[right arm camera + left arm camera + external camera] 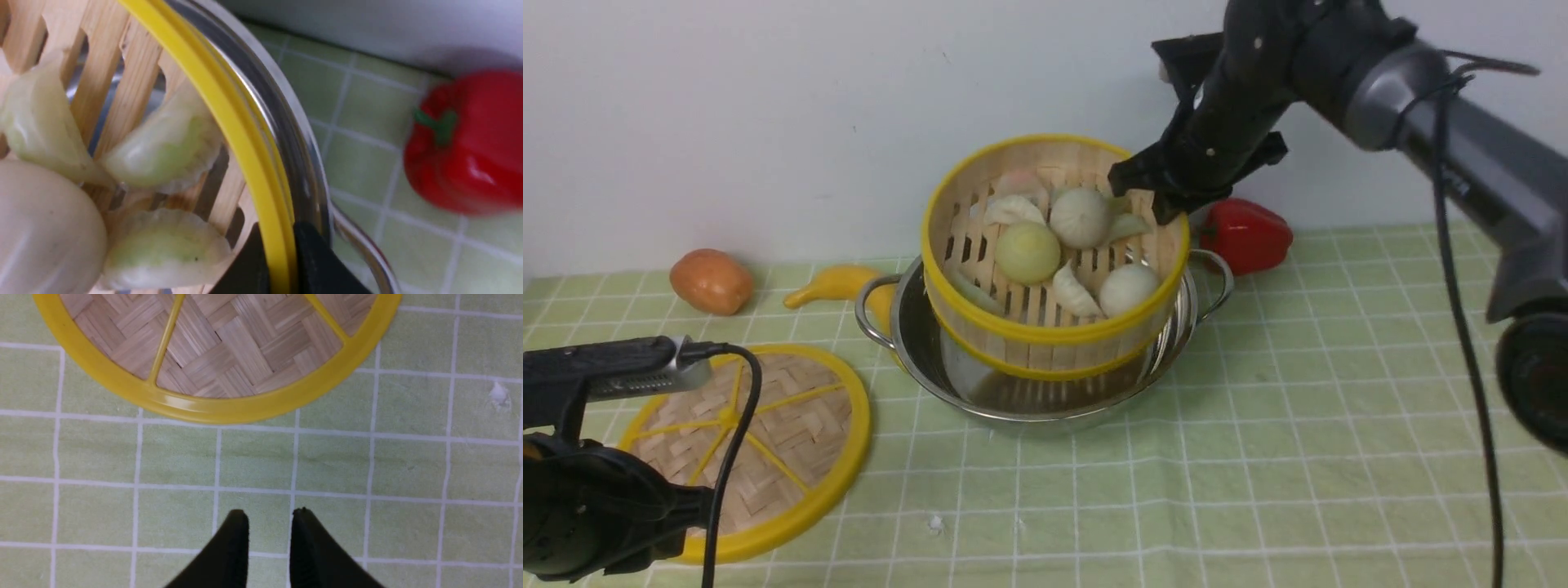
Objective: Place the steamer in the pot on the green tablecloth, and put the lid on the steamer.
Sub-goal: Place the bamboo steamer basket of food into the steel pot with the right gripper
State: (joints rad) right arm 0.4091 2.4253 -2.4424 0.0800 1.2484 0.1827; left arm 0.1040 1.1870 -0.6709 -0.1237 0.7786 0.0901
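The steamer (1054, 327), a slatted bamboo basket with yellow rims, sits tilted with its lower edge inside the shiny pot (1029, 408) on the green tablecloth (1258, 449). Buns and dumplings lie on its floor. My right gripper (1156, 204) is shut on the steamer's far-right rim; in the right wrist view its fingertips (314, 257) pinch the yellow rim (229, 122) beside the pot's edge (286, 122). The woven lid (768, 425) lies flat on the cloth at the front left. My left gripper (269, 514) hovers over bare cloth (408, 465) just short of the lid (229, 347), open and holding nothing.
A red pepper (1245, 233) lies right behind the pot's right handle, close to my right gripper. An orange fruit (711, 280) and a yellow banana (837, 282) lie at the back left by the wall. My left arm (588, 506) covers the front-left corner.
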